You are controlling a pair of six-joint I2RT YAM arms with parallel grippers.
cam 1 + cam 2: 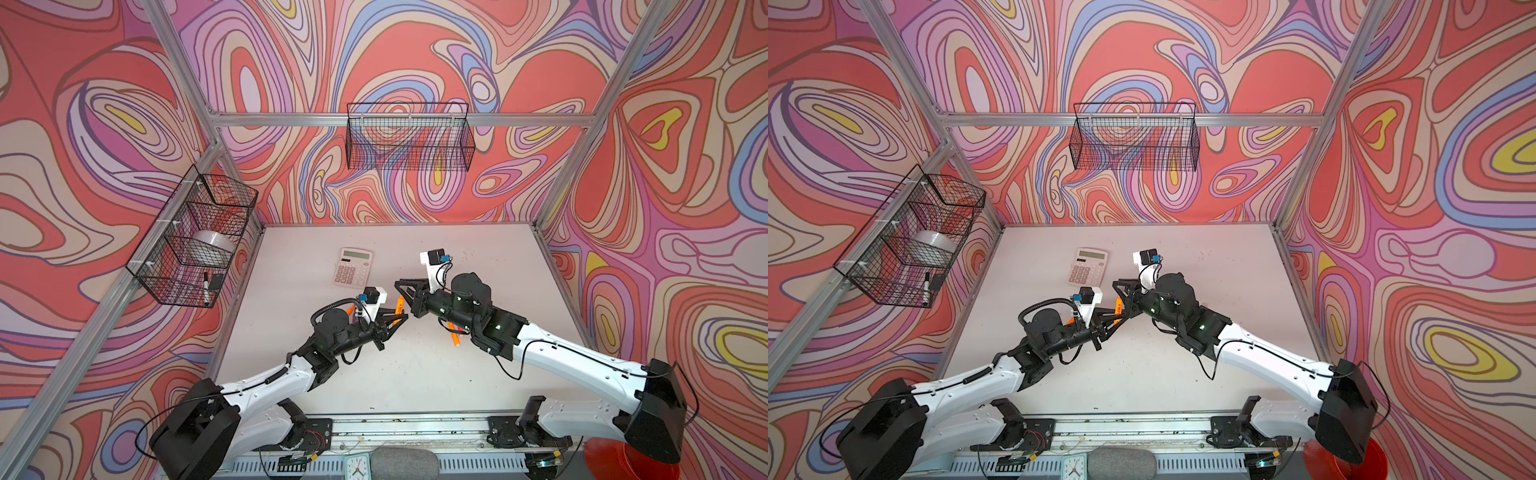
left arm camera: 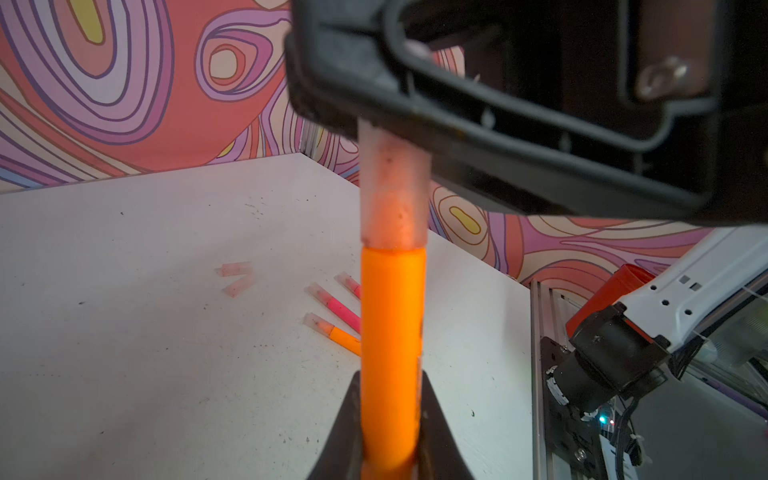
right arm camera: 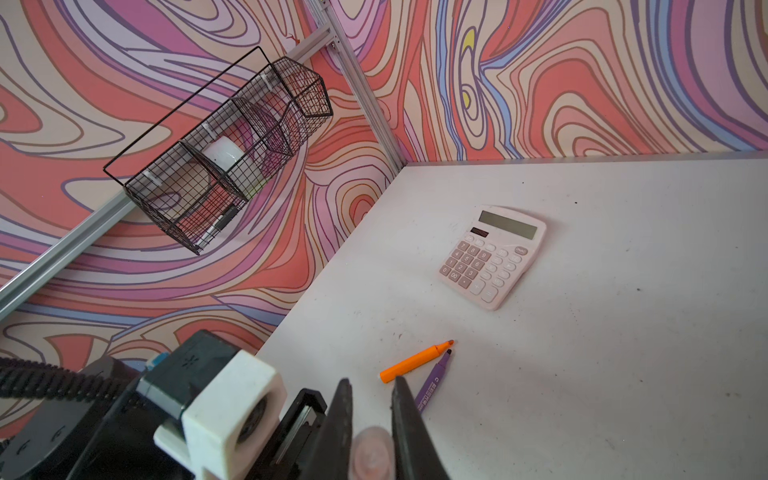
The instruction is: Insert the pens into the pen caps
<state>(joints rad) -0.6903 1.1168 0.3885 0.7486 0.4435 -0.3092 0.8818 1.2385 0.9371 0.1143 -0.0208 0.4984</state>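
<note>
My left jaws clamp the orange pen [image 2: 392,332] and my right jaws pinch the pale cap [image 2: 395,187]. I hold both in line above mid-table [image 2: 124,332] so the cap pushes straight on. It looks seated.

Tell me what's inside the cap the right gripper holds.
The orange pen's end, seen dimly through the cloudy plastic. The cap's far end is covered by the right gripper.

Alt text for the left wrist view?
Close up, the left gripper holds an orange pen whose tip sits in a pale cap clamped by the right gripper. Behind, on the white table, lie three capped pens and two loose caps.
</note>
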